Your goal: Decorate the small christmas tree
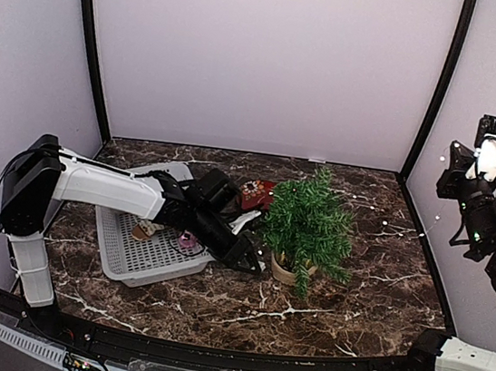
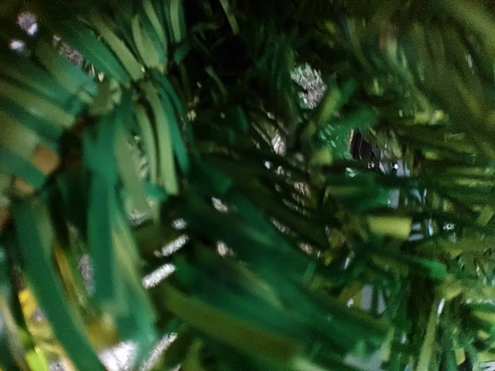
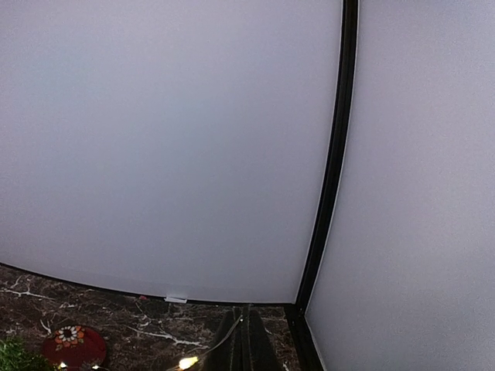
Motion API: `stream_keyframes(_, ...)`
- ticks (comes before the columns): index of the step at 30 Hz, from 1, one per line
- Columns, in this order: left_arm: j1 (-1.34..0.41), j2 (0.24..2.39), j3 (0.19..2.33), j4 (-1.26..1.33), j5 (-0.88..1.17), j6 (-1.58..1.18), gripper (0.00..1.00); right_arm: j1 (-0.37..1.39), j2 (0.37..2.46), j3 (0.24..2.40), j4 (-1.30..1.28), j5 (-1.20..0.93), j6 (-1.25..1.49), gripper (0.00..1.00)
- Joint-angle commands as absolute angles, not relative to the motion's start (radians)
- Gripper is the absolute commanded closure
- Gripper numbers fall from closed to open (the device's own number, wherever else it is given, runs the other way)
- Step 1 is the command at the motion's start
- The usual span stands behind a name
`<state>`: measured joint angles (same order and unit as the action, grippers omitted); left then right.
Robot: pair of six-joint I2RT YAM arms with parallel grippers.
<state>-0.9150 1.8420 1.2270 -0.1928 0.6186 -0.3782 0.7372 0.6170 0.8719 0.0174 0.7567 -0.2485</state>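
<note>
Small christmas tree [image 1: 309,219], dark green needle branches in round beige pot [image 1: 284,268], stands upright approx mid-table on dark brown marble-look tabletop [image 1: 351,309], just R of white perforated plastic tray [image 1: 123,265].

L gripper [image 1: 252,261] reaches across tray's far-R corner, tip at tree's lower L branches, near pot. L wrist view is nothing but blurred green needles close up w/ a few silvery glints; fingers not visible. Can't tell how far apart L jaws are, or whether anything's in them.

In tray: small pinkish item [image 1: 190,244] and beige-brown one [image 1: 144,229], both too small to ID. Red round plate w/ flower pattern [image 3: 73,345] sits just behind tree's L side, toward back wall.

R gripper [image 3: 242,325] is raised high by R wall, well apart from tree. Jaws are fully closed, pinching string of tiny white lights on thin wire [image 3: 186,362]. Wire comes out at fingertips in R wrist view, one bulb glowing below. Rest of string hangs down to tabletop and trails across it toward tree's R side.
</note>
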Motion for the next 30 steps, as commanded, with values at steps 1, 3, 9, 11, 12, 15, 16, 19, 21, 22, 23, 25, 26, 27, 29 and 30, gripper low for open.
stream_keyframes(1, -0.922, 1.850, 1.173, -0.114, 0.608, -0.392, 0.92, 0.744, 0.601, 0.888, 0.004, 0.773, -0.228, 1.00)
stream_keyframes(3, -0.922, 1.837, 1.165, -0.107, 0.596, -0.391, 0.90, 0.745, 0.592, 0.897, -0.033, 0.768, -0.218, 1.00)
stream_keyframes(9, -0.922, 1.742, 1.155, -0.099, 0.552, -0.385, 0.74, 0.746, 0.576, 0.943, -0.153, 0.664, -0.158, 1.00)
stream_keyframes(11, -0.922, 1.703, 1.154, -0.109, 0.524, -0.382, 0.68, 0.746, 0.572, 0.956, -0.192, 0.621, -0.134, 1.00)
stream_keyframes(12, -0.923, 1.689, 1.150, -0.111, 0.501, -0.381, 0.64, 0.746, 0.570, 0.961, -0.206, 0.599, -0.124, 1.00)
stream_keyframes(15, -0.923, 1.616, 1.145, -0.128, 0.470, -0.367, 0.59, 0.746, 0.563, 0.971, -0.244, 0.537, -0.103, 1.00)
stream_keyframes(16, -0.922, 1.603, 1.143, -0.131, 0.463, -0.364, 0.55, 0.745, 0.565, 0.980, -0.264, 0.523, -0.097, 1.00)
stream_keyframes(19, -0.922, 1.527, 1.139, -0.147, 0.442, -0.346, 0.48, 0.746, 0.565, 1.007, -0.327, 0.502, -0.085, 1.00)
stream_keyframes(21, -0.923, 1.484, 1.132, -0.145, 0.416, -0.335, 0.44, 0.746, 0.553, 1.016, -0.364, 0.515, -0.083, 1.00)
stream_keyframes(22, -0.923, 1.465, 1.134, -0.149, 0.393, -0.326, 0.43, 0.746, 0.544, 1.017, -0.373, 0.533, -0.083, 1.00)
stream_keyframes(23, -0.922, 1.460, 1.146, -0.154, 0.380, -0.319, 0.42, 0.746, 0.534, 1.020, -0.382, 0.552, -0.082, 1.00)
stream_keyframes(25, -0.922, 1.459, 1.177, -0.182, 0.344, -0.291, 0.41, 0.745, 0.514, 1.026, -0.394, 0.598, -0.081, 1.00)
stream_keyframes(26, -0.922, 1.466, 1.187, -0.199, 0.313, -0.275, 0.41, 0.745, 0.504, 1.030, -0.396, 0.622, -0.082, 1.00)
stream_keyframes(27, -0.923, 1.470, 1.205, -0.207, 0.266, -0.271, 0.42, 0.744, 0.495, 1.035, -0.397, 0.644, -0.086, 1.00)
stream_keyframes(29, -0.921, 1.493, 1.238, -0.240, 0.178, -0.268, 0.43, 0.744, 0.477, 1.043, -0.391, 0.676, -0.096, 1.00)
stream_keyframes(30, -0.913, 1.518, 1.256, -0.284, 0.156, -0.277, 0.43, 0.744, 0.472, 1.046, -0.388, 0.681, -0.102, 1.00)
